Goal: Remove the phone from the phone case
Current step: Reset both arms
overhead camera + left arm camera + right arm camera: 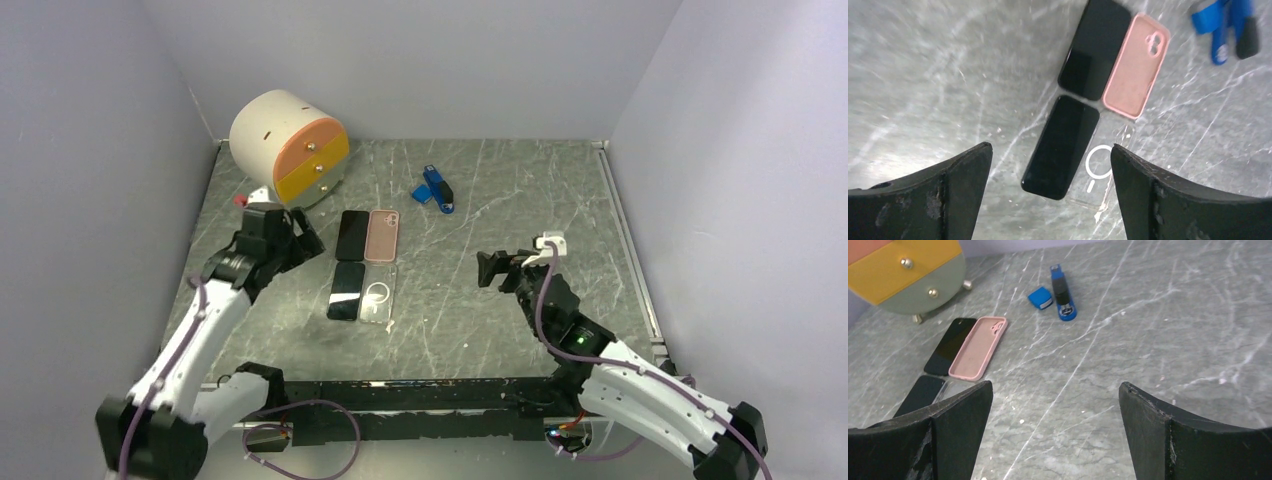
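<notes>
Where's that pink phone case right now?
In the overhead view the pink phone case lies left of centre, right of a black phone, with the clear case just nearer the camera.

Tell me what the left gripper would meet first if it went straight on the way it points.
Probably the nearer black phone, which lies ahead of the open left gripper, though depth is unclear.

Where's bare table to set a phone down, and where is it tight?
Bare table lies between the clear case and the right gripper, and right of the stapler. Crowded: left gripper, phones and pink case by the drawer box.
</notes>
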Available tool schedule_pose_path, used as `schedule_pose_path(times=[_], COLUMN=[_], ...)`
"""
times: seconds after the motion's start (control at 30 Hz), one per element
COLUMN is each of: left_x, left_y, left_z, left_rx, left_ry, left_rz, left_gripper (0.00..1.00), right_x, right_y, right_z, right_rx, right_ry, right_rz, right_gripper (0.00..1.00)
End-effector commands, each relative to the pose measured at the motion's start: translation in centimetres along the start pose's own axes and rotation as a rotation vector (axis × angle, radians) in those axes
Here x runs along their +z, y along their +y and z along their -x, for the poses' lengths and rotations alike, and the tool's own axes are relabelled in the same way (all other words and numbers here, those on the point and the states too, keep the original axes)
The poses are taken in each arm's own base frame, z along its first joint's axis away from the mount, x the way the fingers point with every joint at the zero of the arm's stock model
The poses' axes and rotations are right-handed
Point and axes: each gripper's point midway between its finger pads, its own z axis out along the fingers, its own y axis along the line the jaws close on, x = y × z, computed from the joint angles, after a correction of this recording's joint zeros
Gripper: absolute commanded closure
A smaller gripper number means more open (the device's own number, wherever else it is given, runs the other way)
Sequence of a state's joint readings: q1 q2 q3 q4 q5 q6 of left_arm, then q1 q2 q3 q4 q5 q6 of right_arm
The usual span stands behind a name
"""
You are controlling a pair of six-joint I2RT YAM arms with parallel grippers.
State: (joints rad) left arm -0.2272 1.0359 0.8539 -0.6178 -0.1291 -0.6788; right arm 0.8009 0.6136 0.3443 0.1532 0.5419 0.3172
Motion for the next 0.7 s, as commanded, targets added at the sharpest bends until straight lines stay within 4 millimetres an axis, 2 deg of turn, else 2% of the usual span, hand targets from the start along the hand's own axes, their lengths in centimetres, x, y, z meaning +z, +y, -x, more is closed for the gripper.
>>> schedule_pose_path(times=[0.0,0.17,0.37,0.53,0.67], left_x=[-5.7,-11.8,-17.0,-19.6,-19.1], left_y=[1.6,2.1,3.0,3.9,4.5], left_z=[4.6,7.5,7.8,7.8,7.5], left_rx=[0.092,0.137,0.144,0.091,0.076], left_ry=[-0.233,-0.463,-0.659,-0.764,-0.763], left_rz=[0.034,-0.024,-0.123,-0.161,-0.14], left_gripper=[0.06,0.06,0.06,0.06,0.06], right_x=[-1.2,-3.1,-5.1,-6.1,-6.3], right_y=[-2.0,-4.0,-6.2,-7.2,-7.8], right_z=[4.1,6.4,7.8,9.5,9.4], right_rx=[-0.009,-0.02,0.035,0.069,0.07], right_ry=[-0.072,-0.095,-0.175,-0.262,-0.259], right_rz=[-0.114,-0.2,-0.27,-0.299,-0.336], right_gripper=[0.01,0.01,0.01,0.01,0.01])
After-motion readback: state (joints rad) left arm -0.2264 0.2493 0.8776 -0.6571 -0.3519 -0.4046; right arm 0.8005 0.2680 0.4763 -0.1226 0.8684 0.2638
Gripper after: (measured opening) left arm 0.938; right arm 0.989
